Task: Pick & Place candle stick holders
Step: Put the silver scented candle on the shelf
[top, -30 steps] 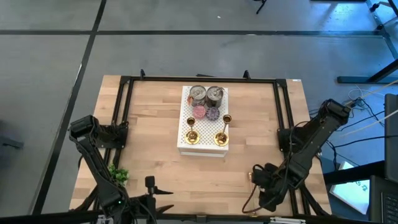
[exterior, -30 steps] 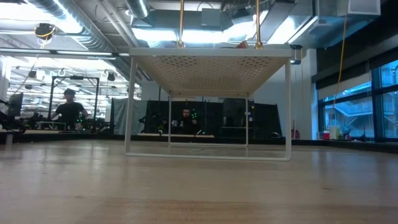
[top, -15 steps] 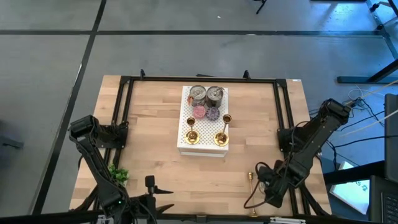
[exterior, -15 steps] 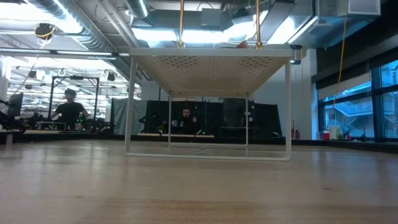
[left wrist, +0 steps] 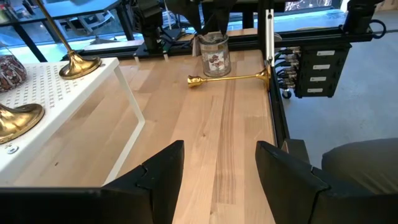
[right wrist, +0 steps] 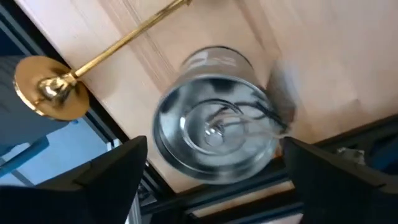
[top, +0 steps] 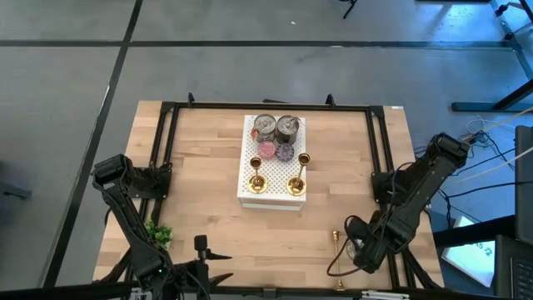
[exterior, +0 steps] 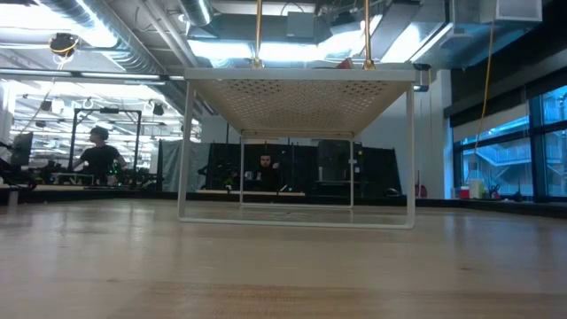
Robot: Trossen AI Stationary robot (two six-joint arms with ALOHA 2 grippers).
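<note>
From above we see a white rack (top: 272, 197) mid-table carrying two tins (top: 276, 127), two small discs (top: 276, 152) and two upright gold holders (top: 256, 182); a third holder (top: 336, 258) lies on its side near the table's front right edge, just beside the right gripper (top: 363, 250), which hangs low over that corner. The left gripper (top: 202, 265) waits at the front left, near a green sprig (top: 157, 234). At table height we see only the rack's perforated shelf (exterior: 299, 99) and legs and the stems of the two upright holders, with people at desks far behind. The left wrist view shows its fingers (left wrist: 163, 171) parted with nothing between them, the lying holder (left wrist: 229, 77) across the boards with its base against the table's frame, and a glass jar (left wrist: 214, 55) just behind it. The right wrist view looks straight down into that jar (right wrist: 214, 115), which appears empty, with the holder (right wrist: 93, 62) lying alongside, its base overhanging the edge; the right fingers (right wrist: 109, 177) stand wide apart, gripping nothing. We judge the holder was meant for the rack and now needs picking up.
</note>
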